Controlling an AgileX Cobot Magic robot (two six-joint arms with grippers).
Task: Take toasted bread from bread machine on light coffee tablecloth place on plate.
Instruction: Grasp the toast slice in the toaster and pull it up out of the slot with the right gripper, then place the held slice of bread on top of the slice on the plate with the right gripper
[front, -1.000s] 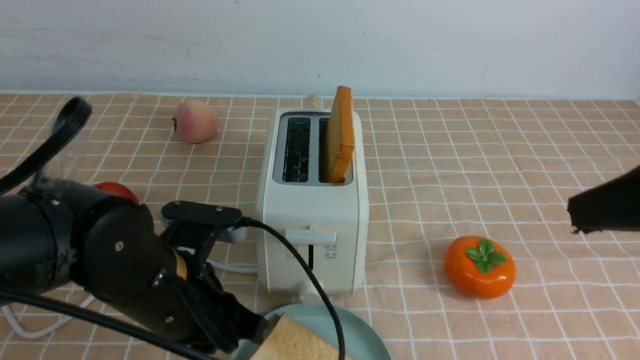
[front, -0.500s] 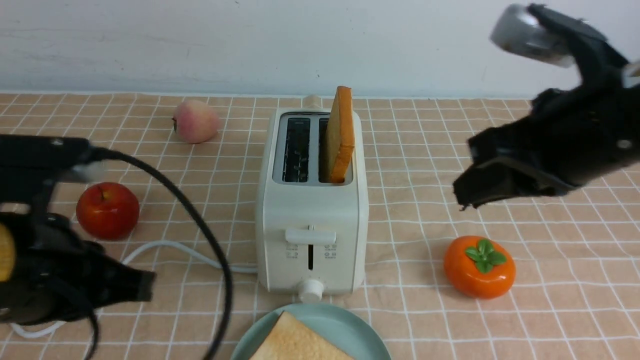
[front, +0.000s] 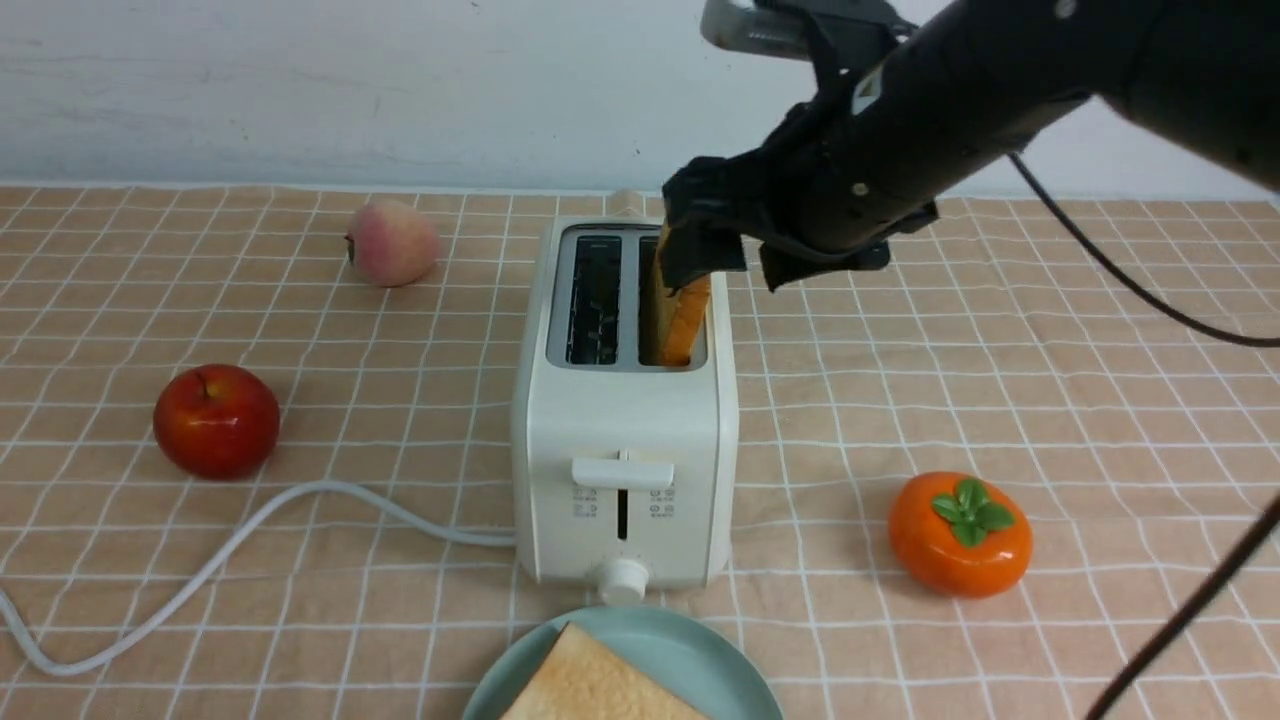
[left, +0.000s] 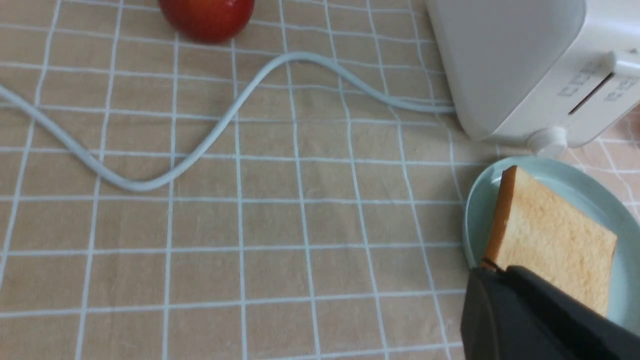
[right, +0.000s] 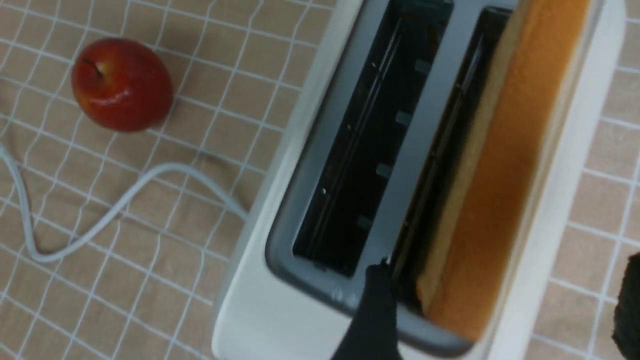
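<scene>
Upper right of the front view, the right pincer (front: 745, 272) straddles the slice (front: 686, 325) standing in the toaster's (front: 625, 420) right slot; its wrist view shows the jaws wide, one finger (right: 372, 325) each side, clear of it. Only the left wrist view shows the left pincer (left: 492, 280), jaws together, near the second slice (left: 550, 245) on the plate (left: 476, 212).

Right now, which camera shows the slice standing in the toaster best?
The right wrist view: it looks down on the standing slice, most of its top crust clear. In the front view the right gripper hides its upper part. The left wrist view misses it, showing only the plated slice.
</scene>
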